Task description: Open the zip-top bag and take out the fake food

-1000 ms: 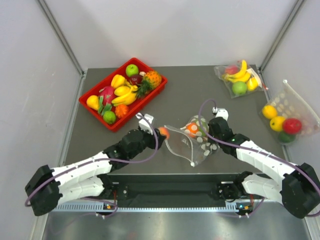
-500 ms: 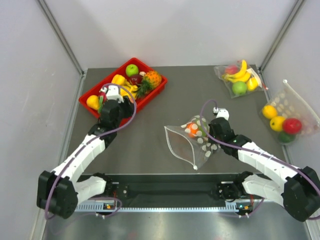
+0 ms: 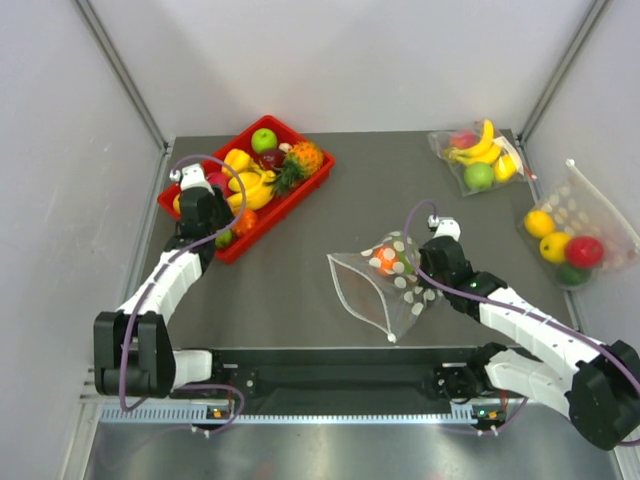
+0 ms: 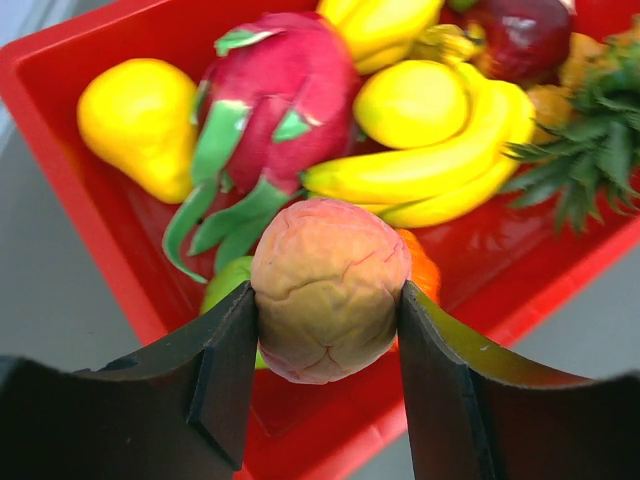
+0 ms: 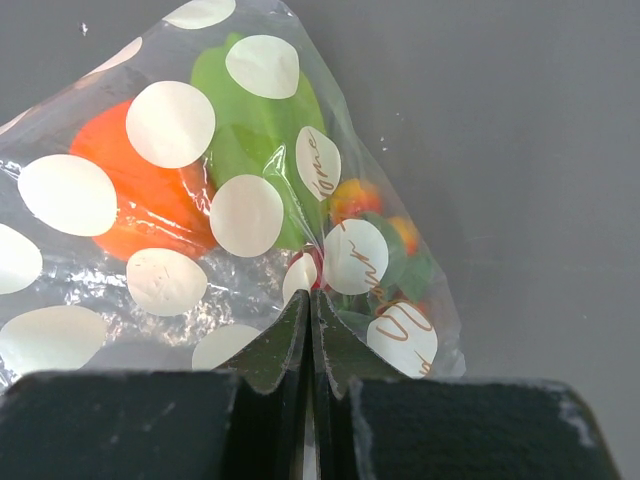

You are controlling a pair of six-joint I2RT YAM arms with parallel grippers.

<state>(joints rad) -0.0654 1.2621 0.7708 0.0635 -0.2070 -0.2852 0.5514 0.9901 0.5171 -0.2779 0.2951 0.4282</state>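
The dotted zip-top bag (image 3: 385, 280) lies open at the middle of the table, its mouth toward the left. An orange fruit (image 3: 385, 258) and a green fruit (image 3: 405, 265) sit inside it; they also show in the right wrist view, orange (image 5: 150, 190) and green (image 5: 255, 120). My right gripper (image 3: 425, 270) is shut on a fold of the bag (image 5: 330, 250) at its right end. My left gripper (image 3: 205, 215) is over the red tray (image 3: 190, 185), shut on the pinkish peach (image 4: 328, 288), held above the tray's fruit.
The red tray (image 4: 60, 130) holds a dragon fruit (image 4: 265, 110), a yellow pear (image 4: 135, 120), bananas (image 4: 430, 170), a pineapple (image 3: 300, 160) and a green apple (image 3: 264, 139). A banana-and-apple bag (image 3: 478, 158) lies at the back right, a bigger dotted fruit bag (image 3: 570, 235) at the right edge.
My left arm has swung from the bag's mouth back and left to the red tray, carrying the peach. The right gripper stays on the bag.
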